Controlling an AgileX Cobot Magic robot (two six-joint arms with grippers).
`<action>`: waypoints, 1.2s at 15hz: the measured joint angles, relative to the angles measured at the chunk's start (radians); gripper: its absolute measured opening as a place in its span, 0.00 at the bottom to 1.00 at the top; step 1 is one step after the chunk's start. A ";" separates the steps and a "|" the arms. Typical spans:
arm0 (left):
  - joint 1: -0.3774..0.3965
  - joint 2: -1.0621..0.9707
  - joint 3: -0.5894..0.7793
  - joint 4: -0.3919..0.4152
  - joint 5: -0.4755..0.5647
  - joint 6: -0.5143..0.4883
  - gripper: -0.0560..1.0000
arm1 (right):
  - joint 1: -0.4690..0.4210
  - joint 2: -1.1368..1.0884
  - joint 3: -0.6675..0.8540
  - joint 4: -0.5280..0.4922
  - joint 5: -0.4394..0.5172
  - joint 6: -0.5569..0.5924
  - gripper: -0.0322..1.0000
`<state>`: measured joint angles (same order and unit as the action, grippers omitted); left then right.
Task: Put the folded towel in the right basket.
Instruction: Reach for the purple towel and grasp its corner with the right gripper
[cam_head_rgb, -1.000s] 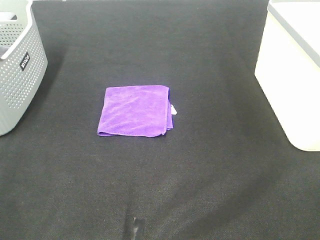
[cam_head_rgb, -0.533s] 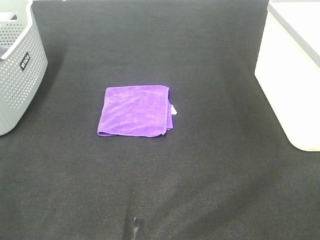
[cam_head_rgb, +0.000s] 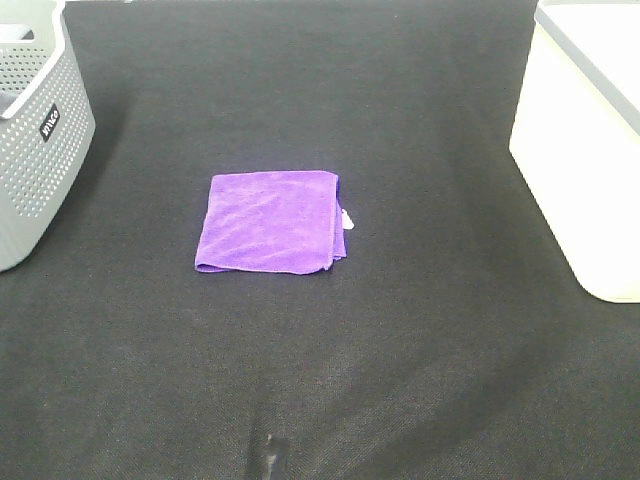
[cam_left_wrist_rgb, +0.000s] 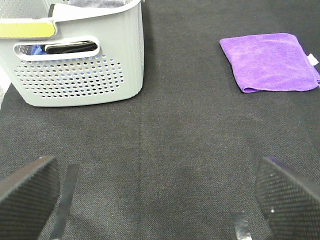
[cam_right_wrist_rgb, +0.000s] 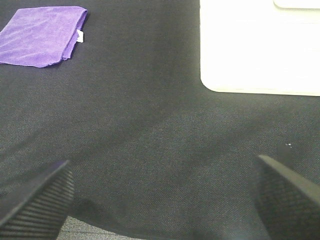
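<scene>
tool left (cam_left_wrist_rgb: 159, 200) spread wide, empty | tool right (cam_right_wrist_rgb: 162, 200) spread wide, empty

- The right basket (cam_head_rgb: 575, 150) was cut off by the top and right edges of the high view, and its inside was hidden.
- The left basket (cam_head_rgb: 40, 150) was clipped by the left edge. Its label (cam_head_rgb: 49, 121) was too small to read.
- A dark item (cam_left_wrist_rgb: 70, 48) behind the left basket's handle slot could not be identified.
- The towel (cam_head_rgb: 268, 222) had a white tag (cam_head_rgb: 347, 221) whose print was too small to tell.
- The left gripper (cam_left_wrist_rgb: 159, 197) and right gripper (cam_right_wrist_rgb: 160, 197) showed fingertips only, with the rest cut off by the frame.
- A pale smear (cam_head_rgb: 268, 455) on the table (cam_head_rgb: 400, 350) was too blurred to tell.
</scene>
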<state>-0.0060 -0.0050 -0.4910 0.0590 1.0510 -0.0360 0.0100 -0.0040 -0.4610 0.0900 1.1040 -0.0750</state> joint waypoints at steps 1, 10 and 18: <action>0.000 0.000 0.000 0.000 0.000 0.000 0.99 | 0.000 0.000 0.000 0.000 0.000 0.000 0.91; 0.000 0.000 0.000 0.000 0.000 0.000 0.99 | 0.000 0.000 0.000 0.000 0.000 0.000 0.91; 0.000 0.000 0.000 0.000 0.000 0.000 0.99 | 0.000 0.000 0.000 0.000 0.000 0.000 0.91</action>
<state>-0.0060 -0.0050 -0.4910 0.0590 1.0510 -0.0360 0.0100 -0.0040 -0.4610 0.0900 1.1040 -0.0750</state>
